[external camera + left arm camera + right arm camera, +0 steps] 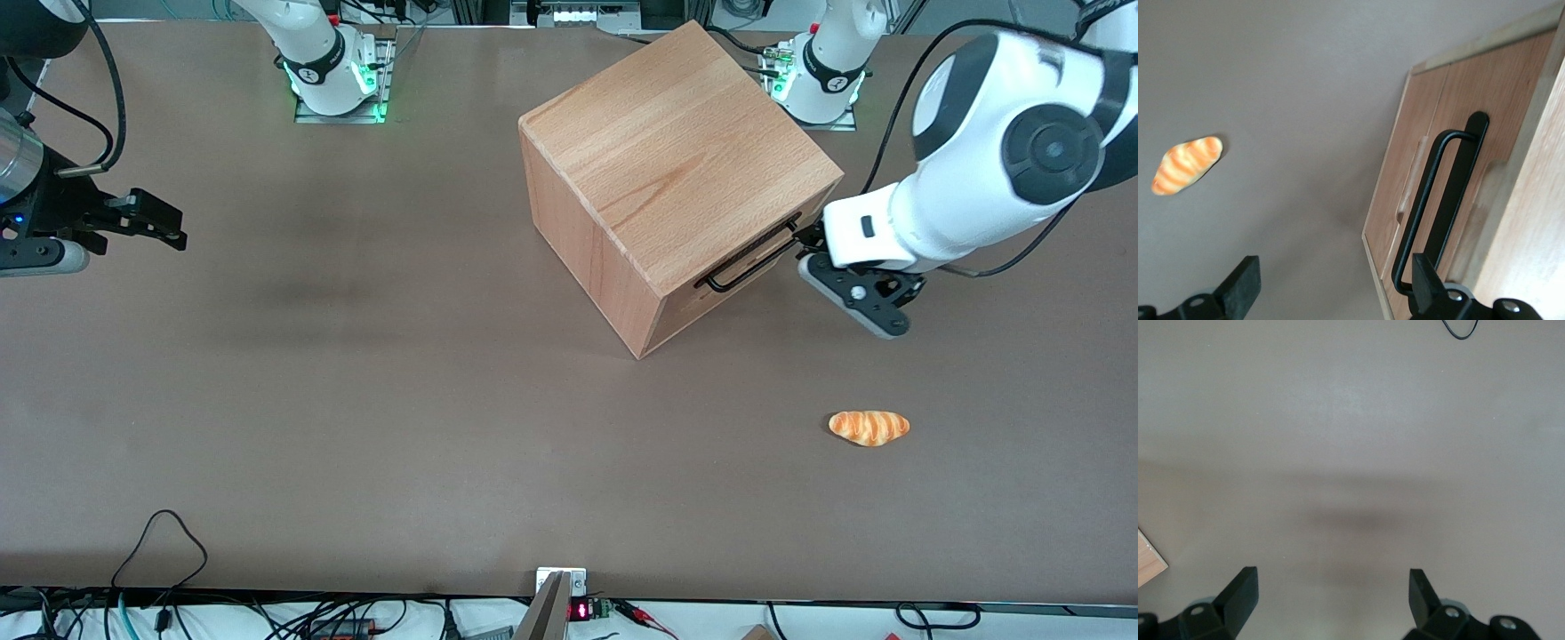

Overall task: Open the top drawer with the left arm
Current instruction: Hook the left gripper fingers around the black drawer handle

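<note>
From the front, the cabinet (pixel 677 173) stands on the desk (pixel 356 400), its top drawer (pixel 756 258) shut, and the left arm (pixel 987 169) holds its gripper (pixel 811 242) just beside the end of the handle (pixel 749 258); a croissant (pixel 869 427) lies nearer the camera. On the left wrist, the gripper (pixel 1331 283) is spread open, one finger (pixel 1426 283) by the handle (pixel 1441 207) of the drawer (pixel 1458 120), the other over bare desk (pixel 1285 80), the croissant (pixel 1187 165) well apart.
</note>
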Available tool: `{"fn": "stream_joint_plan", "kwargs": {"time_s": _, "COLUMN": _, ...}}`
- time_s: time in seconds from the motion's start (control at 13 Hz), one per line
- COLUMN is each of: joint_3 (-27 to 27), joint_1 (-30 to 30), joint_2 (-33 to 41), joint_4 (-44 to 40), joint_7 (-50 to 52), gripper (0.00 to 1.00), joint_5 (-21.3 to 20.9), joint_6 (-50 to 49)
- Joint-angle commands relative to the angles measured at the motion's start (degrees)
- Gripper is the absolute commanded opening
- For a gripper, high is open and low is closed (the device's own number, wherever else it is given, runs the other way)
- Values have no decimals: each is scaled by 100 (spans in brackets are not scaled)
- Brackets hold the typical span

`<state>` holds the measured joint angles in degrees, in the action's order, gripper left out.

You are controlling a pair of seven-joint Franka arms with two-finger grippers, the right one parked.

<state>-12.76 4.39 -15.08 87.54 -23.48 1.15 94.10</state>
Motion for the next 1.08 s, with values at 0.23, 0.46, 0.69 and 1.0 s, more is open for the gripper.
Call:
{"fn": "stream_joint_plan", "kwargs": {"time_s": 0.23, "joint_3": -7, "joint_1": 237, "joint_2": 5, "joint_4": 675, "joint_7": -297, "gripper": 100, "joint_5": -72, "joint_6": 748}}
{"fn": "stream_joint_plan", "kwargs": {"time_s": 0.46, "joint_3": -78, "joint_1": 237, "joint_2": -74, "joint_4": 764, "joint_7": -323, "gripper": 100, "joint_5": -72, "joint_6": 812}}
{"fn": "stream_joint_plan", "kwargs": {"time_s": 0.69, "joint_3": -78, "joint_1": 203, "joint_2": -162, "joint_4": 764, "joint_7": -876, "gripper": 100, "joint_5": 7, "joint_6": 776}}
{"fn": "stream_joint_plan", "kwargs": {"time_s": 1.0, "joint_3": -78, "joint_1": 167, "joint_2": -268, "joint_4": 773, "joint_7": -1123, "gripper": 100, "joint_5": 236, "joint_6": 733}}
